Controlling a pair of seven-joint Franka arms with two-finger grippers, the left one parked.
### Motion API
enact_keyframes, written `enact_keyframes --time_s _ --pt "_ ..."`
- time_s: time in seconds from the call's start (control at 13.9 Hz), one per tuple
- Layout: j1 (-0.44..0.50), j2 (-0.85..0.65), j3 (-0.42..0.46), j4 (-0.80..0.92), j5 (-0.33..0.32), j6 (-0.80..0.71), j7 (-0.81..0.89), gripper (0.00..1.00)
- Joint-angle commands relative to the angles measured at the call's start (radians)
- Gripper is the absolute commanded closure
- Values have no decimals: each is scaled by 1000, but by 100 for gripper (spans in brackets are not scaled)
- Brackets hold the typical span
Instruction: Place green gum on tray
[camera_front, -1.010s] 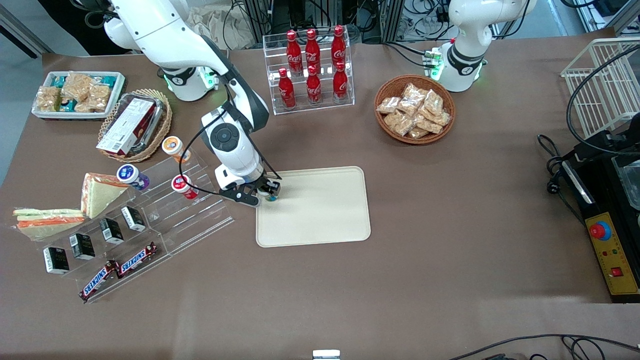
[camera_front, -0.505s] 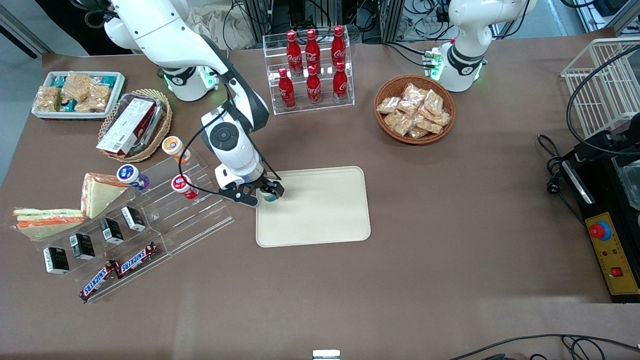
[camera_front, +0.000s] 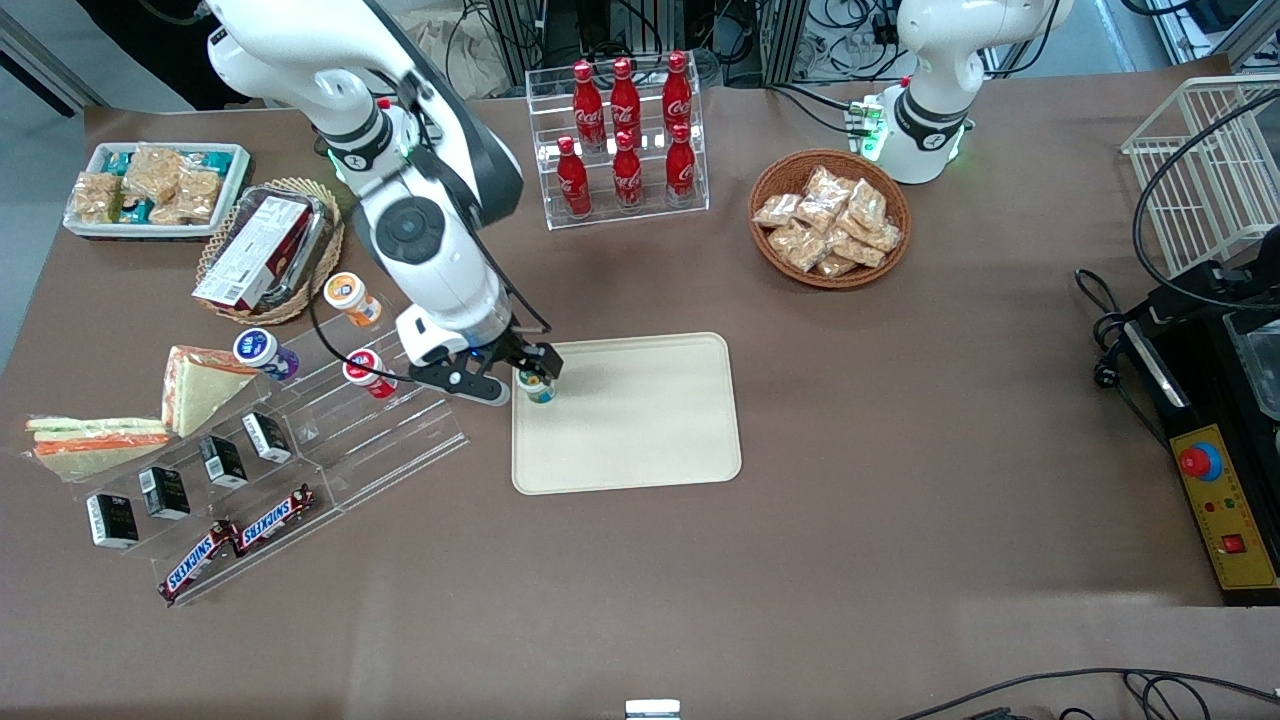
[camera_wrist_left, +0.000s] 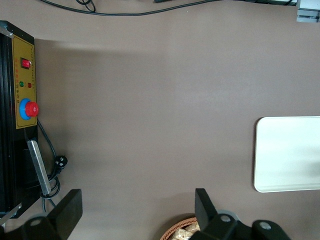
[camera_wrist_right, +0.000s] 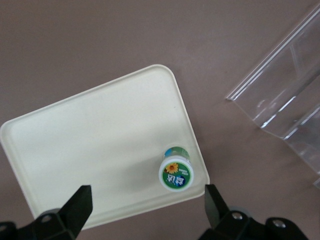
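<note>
The green gum (camera_front: 537, 385) (camera_wrist_right: 176, 173) stands upright on the cream tray (camera_front: 640, 420) (camera_wrist_right: 100, 145), close to the tray's corner nearest the clear display stand. Its white-rimmed green lid faces up. My right gripper (camera_front: 512, 373) (camera_wrist_right: 147, 207) hangs open above that tray corner, lifted clear of the bottle. Nothing sits between the two black fingers (camera_wrist_right: 80, 205). The tray's edge also shows in the left wrist view (camera_wrist_left: 287, 152).
A clear tiered stand (camera_front: 340, 420) (camera_wrist_right: 285, 95) beside the tray holds red-lidded (camera_front: 365, 372), purple-lidded (camera_front: 262, 352) and orange-lidded (camera_front: 348, 297) bottles, small black boxes and Snickers bars. A cola bottle rack (camera_front: 622, 140) and a wicker basket of snacks (camera_front: 828, 218) stand farther from the camera.
My gripper opened, let go of the green gum and rose away from it toward the stand. The bottle stays standing on the tray.
</note>
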Motion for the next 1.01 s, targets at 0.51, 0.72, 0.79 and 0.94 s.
enact_keyframes --time_s 0.51,0.72,0.79,0.94 --pt "-363 -134 -2 317 -14 -451 -514 0" --pt "-502 -156 -5 307 -14 -448 -651 0" --pt "-521 -157 -19 309 -15 -448 -654 0" --pt "-517 -151 -74 318 -9 -452 -699 0"
